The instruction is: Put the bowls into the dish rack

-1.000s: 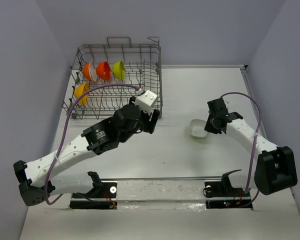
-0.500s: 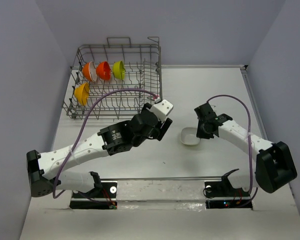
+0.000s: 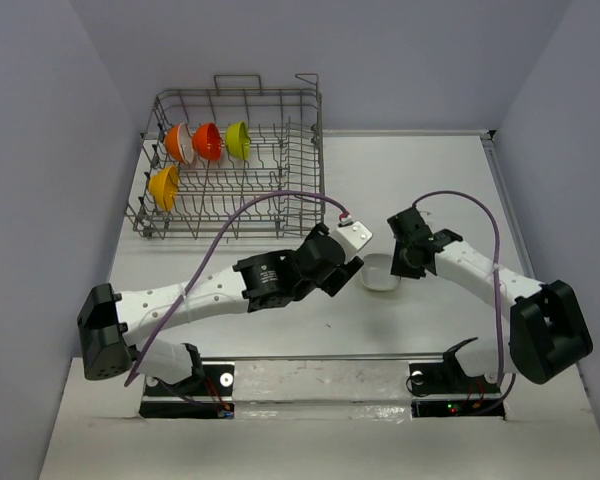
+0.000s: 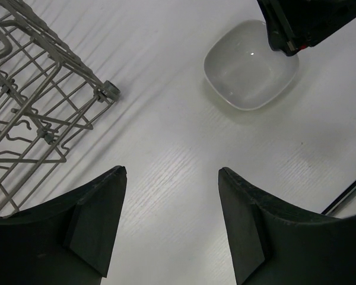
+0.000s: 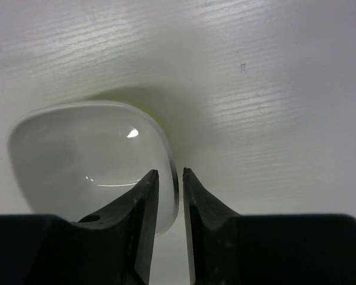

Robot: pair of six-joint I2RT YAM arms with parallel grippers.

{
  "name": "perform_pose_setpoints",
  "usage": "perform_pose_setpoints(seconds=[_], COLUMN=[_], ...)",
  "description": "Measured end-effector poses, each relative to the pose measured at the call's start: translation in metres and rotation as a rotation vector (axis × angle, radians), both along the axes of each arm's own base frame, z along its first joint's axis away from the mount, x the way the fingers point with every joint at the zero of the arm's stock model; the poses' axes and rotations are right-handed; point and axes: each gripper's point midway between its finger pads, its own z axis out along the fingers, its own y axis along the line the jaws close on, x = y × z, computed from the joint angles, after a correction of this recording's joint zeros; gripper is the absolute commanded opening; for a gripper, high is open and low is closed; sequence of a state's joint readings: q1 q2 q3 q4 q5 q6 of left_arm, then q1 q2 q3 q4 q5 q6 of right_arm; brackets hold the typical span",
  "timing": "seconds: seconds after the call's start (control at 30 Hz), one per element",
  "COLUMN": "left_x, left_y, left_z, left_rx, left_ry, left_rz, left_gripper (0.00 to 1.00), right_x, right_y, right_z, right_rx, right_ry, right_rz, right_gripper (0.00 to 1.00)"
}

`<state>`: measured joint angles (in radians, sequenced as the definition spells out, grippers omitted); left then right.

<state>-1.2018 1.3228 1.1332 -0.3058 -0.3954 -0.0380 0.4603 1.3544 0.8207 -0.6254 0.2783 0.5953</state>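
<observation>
The plain white bowl [image 3: 378, 273] sits upright on the table, also seen in the left wrist view [image 4: 249, 65] and the right wrist view [image 5: 89, 154]. My right gripper [image 3: 404, 262] [image 5: 170, 172] is opening at its right rim, one finger inside and one outside. My left gripper [image 3: 346, 274] [image 4: 172, 170] is open and empty, just left of the bowl and apart from it. The dish rack [image 3: 319, 160] [image 4: 41, 101] stands at the back left. It holds the orange-outside white bowl [image 3: 177, 142], the red-orange bowl [image 3: 207, 141], the lime green bowl [image 3: 238, 139] and the yellow-orange bowl [image 3: 164, 186].
Purple cables loop over both arms. A grey wall borders the table on the left, back and right. The rack's near right corner [image 4: 110, 91] lies close to the left arm.
My left arm has swung right, from the rack's front to beside the white bowl. My right gripper has carried the bowl leftward toward the table's middle.
</observation>
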Motion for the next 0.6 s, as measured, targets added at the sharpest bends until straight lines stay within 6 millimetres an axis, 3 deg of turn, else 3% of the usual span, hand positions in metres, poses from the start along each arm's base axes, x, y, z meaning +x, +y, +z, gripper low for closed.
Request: perform_pose_setpoints(seconds=[0.37, 0.5, 0.6], left_x=[-0.001, 0.001, 0.003], left_y=[-0.013, -0.022, -0.035], left_z=[-0.036, -0.048, -0.055], left_rx=[0.124, 0.164, 0.183], left_ry=[0.009, 0.022, 0.03], left_rz=[-0.057, -0.078, -0.1], left_gripper=[0.74, 0.73, 0.73], right_x=[0.001, 0.006, 0.017], right_y=[0.0, -0.011, -0.019], right_z=[0.031, 0.076, 0.122], right_rx=[0.038, 0.039, 0.046], right_ry=[-0.085, -0.203, -0.339], right_rz=[-0.006, -0.056, -0.108], right_gripper=[0.45, 0.48, 0.5])
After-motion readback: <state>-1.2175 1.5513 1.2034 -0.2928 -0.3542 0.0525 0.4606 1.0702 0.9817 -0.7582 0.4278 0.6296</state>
